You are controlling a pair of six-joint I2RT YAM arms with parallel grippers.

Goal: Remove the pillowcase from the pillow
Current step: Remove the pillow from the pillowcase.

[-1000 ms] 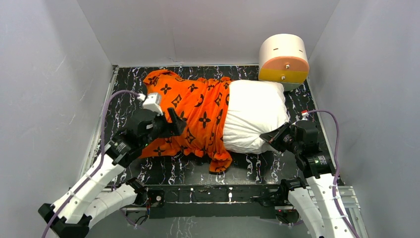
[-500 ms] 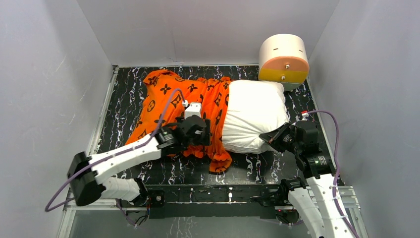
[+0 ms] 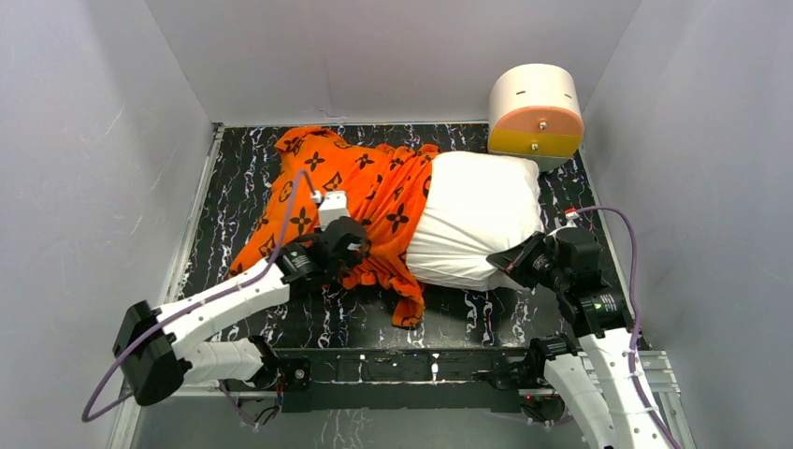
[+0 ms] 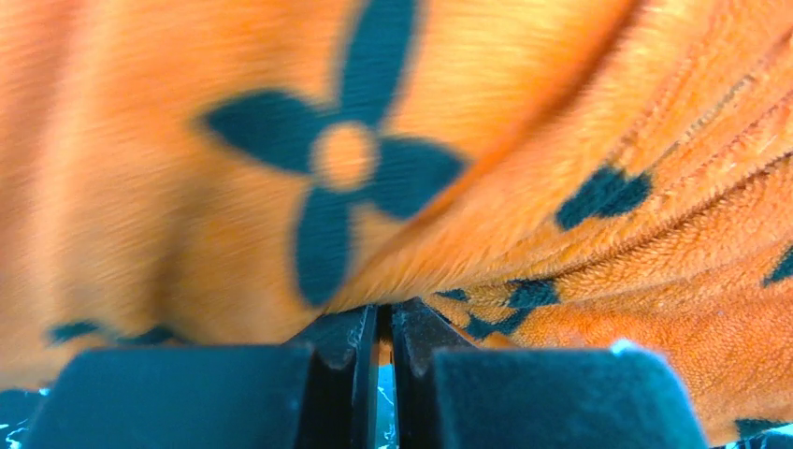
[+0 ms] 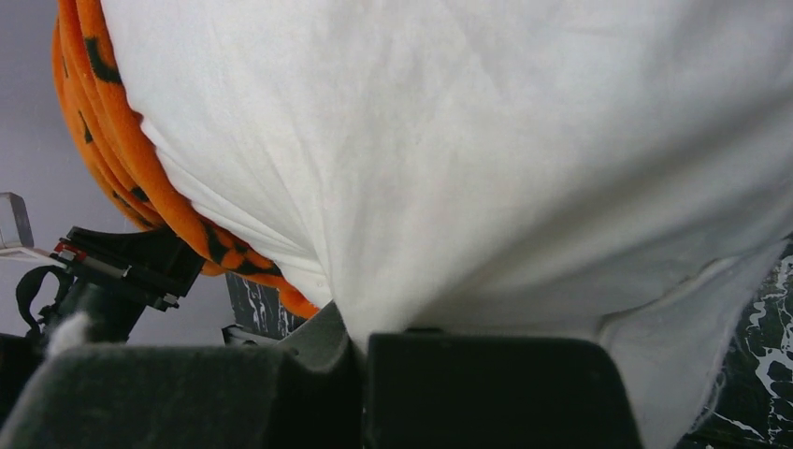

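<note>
The orange pillowcase (image 3: pixel 348 182) with dark motifs covers the left half of the white pillow (image 3: pixel 479 217), whose right half lies bare. My left gripper (image 3: pixel 360 265) sits at the pillowcase's near edge. In the left wrist view the left gripper (image 4: pixel 383 316) is shut, with a fold of the plush pillowcase (image 4: pixel 524 215) pinched between its tips. My right gripper (image 3: pixel 506 260) holds the pillow's near right corner. In the right wrist view the right gripper (image 5: pixel 360 344) is shut on the white pillow (image 5: pixel 486 159), and a strip of the pillowcase (image 5: pixel 140 178) shows at the left.
A round drawer box (image 3: pixel 536 110) with a yellow lower drawer stands at the back right, touching the pillow's far corner. Grey walls close in the black marbled table (image 3: pixel 234 187) on three sides. The left arm's cable (image 3: pixel 290 201) loops over the pillowcase.
My left arm came down to the pillowcase's near edge, shut on the fabric and drew it slightly left. A little more of the white pillow shows. The right arm stayed put.
</note>
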